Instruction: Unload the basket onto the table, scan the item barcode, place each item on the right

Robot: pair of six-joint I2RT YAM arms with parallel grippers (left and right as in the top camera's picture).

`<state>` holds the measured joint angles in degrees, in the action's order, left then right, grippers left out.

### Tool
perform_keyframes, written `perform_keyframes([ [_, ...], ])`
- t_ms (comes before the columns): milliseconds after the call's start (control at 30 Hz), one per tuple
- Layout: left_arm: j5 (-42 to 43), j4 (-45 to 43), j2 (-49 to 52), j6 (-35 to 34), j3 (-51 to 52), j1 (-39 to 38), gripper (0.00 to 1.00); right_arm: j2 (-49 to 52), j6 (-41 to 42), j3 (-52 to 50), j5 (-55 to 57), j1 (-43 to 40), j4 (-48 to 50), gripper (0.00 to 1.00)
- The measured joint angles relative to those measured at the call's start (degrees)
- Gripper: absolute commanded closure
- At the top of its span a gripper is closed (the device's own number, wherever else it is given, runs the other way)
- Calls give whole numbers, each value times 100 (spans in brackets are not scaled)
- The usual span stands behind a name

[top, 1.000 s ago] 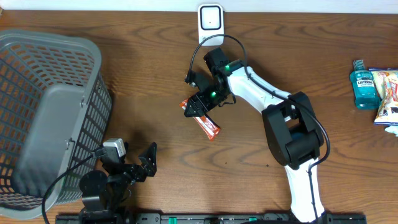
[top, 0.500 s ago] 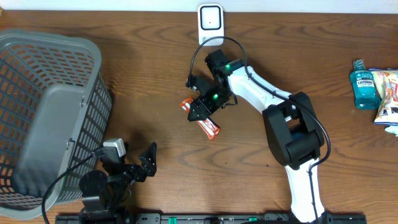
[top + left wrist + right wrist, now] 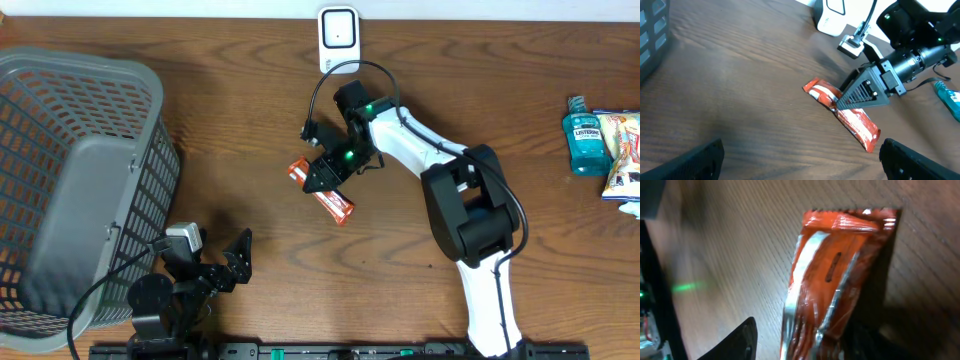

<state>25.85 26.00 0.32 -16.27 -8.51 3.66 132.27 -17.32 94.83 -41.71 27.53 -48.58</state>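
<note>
Looking top-down: wood table, mostly bare through the middle band, with clutter only at the edges.
- Grey basket takes the whole left side, its rim running off the left edge of the frame. Bare wood lies between its right wall and the work area.
- Right arm reaches from the near edge up and left to table centre.
- Right gripper is down on the orange snack bar. Jaws are apart and straddle the bar's middle. The wrist view shows a gap of wood at one finger; the other side is in shadow, so contact there is possibly made, can't confirm. Not clamped yet.
- Left gripper is parked by the near edge, just right of the basket, with its jaws spread wide and nothing between them. Well apart from the bar.
- White scanner sits at the far edge, near the bar and up-right of it, with the right gripper between them.
- Mouthwash bottle and snack packets are at the right edge, well apart from everything.
- The bar lies flat and diagonal at table centre, its lower-right end free.
</note>
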Motion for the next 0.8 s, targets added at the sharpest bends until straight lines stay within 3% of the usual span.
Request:
perform_keyframes([
  [100, 0, 0, 0, 0, 0, 0, 1, 76, 9, 9, -155, 0, -190, 64],
  [200, 2, 0, 0, 0, 0, 0, 1, 107, 39, 2, -72, 11, -343, 94],
  [233, -2, 0, 0, 0, 0, 0, 1, 118, 28, 2, -13, 11, -376, 99],
  [533, 0, 0, 0, 0, 0, 0, 1, 162, 221, 50, 164, 11, -490, 99],
  [800, 0, 0, 0, 0, 0, 0, 1, 247, 2181, 273, 76, -317, -240, 99],
])
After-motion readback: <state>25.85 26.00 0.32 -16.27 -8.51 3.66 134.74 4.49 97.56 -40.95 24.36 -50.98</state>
